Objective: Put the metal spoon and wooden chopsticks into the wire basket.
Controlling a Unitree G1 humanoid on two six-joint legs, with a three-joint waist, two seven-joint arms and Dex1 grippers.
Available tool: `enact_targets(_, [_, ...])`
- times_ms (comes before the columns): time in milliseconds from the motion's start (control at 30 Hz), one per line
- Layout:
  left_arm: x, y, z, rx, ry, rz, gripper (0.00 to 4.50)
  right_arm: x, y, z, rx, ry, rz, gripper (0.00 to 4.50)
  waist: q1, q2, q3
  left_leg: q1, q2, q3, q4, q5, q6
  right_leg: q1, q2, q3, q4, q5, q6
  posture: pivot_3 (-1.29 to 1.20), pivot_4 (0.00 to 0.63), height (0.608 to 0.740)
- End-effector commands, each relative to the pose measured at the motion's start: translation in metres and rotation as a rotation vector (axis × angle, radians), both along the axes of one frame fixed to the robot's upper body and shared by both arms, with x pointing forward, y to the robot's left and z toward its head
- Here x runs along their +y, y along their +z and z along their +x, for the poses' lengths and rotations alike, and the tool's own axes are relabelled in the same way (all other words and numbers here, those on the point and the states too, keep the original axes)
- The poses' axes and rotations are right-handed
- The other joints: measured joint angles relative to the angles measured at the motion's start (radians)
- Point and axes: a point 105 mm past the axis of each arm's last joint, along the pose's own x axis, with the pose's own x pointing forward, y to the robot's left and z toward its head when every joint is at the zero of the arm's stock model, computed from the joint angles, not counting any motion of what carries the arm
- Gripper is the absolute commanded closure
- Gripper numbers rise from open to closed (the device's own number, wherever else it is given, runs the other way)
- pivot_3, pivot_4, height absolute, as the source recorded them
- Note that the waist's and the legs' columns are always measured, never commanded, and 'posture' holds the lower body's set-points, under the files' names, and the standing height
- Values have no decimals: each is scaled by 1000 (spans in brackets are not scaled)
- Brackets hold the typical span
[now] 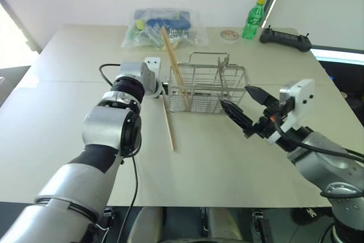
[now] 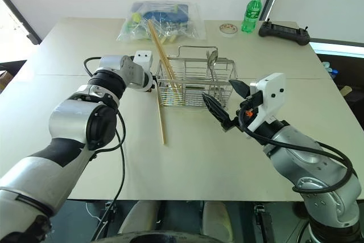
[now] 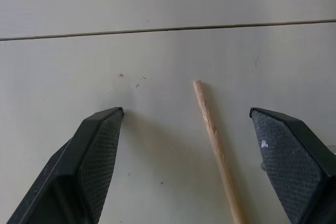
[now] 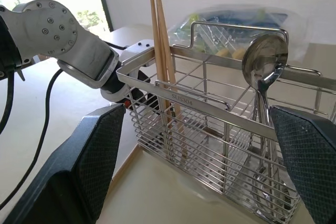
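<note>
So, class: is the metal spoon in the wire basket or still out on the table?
In. The metal spoon stands upright in the wire basket, handle down, bowl above the rim.

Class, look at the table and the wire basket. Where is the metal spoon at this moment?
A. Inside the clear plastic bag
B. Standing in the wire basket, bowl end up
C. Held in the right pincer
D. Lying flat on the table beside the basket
B: the metal spoon stands inside the wire basket with its bowl above the rim, while the open right pincer holds nothing.
</note>
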Motion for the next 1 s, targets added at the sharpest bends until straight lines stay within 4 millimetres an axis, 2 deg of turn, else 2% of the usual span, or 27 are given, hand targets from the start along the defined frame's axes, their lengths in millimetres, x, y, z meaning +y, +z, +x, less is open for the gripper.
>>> enact_targets(33, [-10, 4, 0, -6, -18, -24, 1270, 2, 12, -4, -45, 10, -1, 0, -1, 0, 0, 0, 0, 0, 0, 0, 0, 0, 0, 0, 0, 0, 0, 0, 150, 721])
enact_targets(233, [-12, 2, -2, 15, -6, -49, 4338, 0, 12, -5, -42, 8, 0, 0, 0, 0, 0, 0, 0, 0, 0, 0, 0, 0, 0, 0, 0, 0, 0, 0, 150, 721])
enact_targets(267, [-12, 2, -2, 17, -4, -51, 4476, 0, 13, -5, -42, 8, 0, 0, 1, 0, 0, 0, 0, 0, 0, 0, 0, 0, 0, 0, 0, 0, 0, 0, 150, 721])
enact_targets(567, [-3, 3, -1, 22, 71, -93, 4476, -2, 14, -4, -32, 8, -2, 0, -1, 0, 0, 0, 0, 0, 0, 0, 0, 0, 0, 0, 0, 0, 0, 0, 150, 721])
enact_targets(733, [12, 9, 3, 8, 149, -142, 4476, -2, 12, -3, -21, 20, -8, 0, -3, 0, 0, 0, 0, 0, 0, 0, 0, 0, 0, 0, 0, 0, 0, 0, 150, 721])
enact_targets(833, [32, 19, 7, -24, 214, -178, 4476, -3, 12, -3, -14, 30, -17, 0, -7, 0, 0, 0, 0, 0, 0, 0, 0, 0, 0, 0, 0, 0, 0, 0, 150, 721])
enact_targets(900, [59, 28, 8, -45, 287, -210, 4476, -3, 13, -2, -10, 39, -24, 0, -12, 0, 0, 0, 0, 0, 0, 0, 0, -1, 0, 0, 1, 0, 0, 0, 150, 721])
enact_targets(1000, [88, 39, 9, -79, 359, -242, 4476, -3, 13, -1, -3, 49, -34, 0, -21, 0, 0, 0, 1, 0, -1, 0, 0, -2, 0, 0, 2, 1, -1, 0, 150, 721])
